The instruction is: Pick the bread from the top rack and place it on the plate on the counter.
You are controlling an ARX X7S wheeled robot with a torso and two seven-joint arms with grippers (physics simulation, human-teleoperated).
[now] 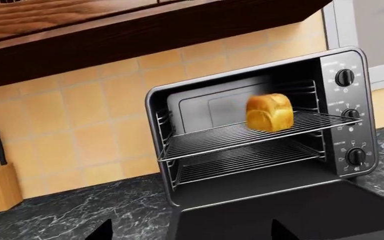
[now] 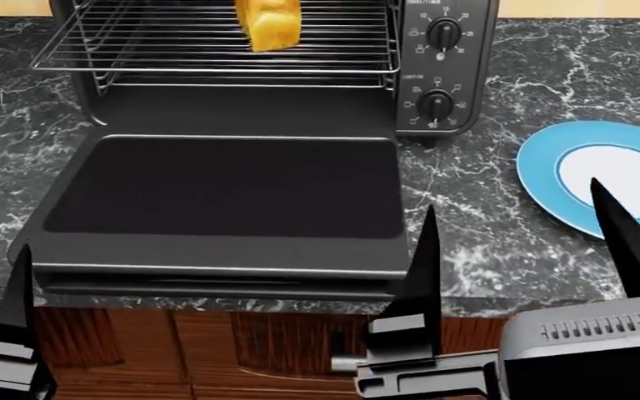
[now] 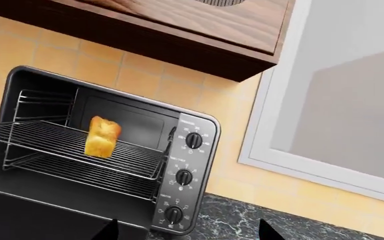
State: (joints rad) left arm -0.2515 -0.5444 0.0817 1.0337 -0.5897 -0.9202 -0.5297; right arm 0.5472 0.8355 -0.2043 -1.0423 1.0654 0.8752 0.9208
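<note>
On the top rack sat the bread, within reach through the dropped door; both claws, right and left, hung released, empty.

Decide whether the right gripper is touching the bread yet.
Apart. The head view shows the right gripper open over the counter's front edge, while the bread sits back on the oven's top rack.
</note>
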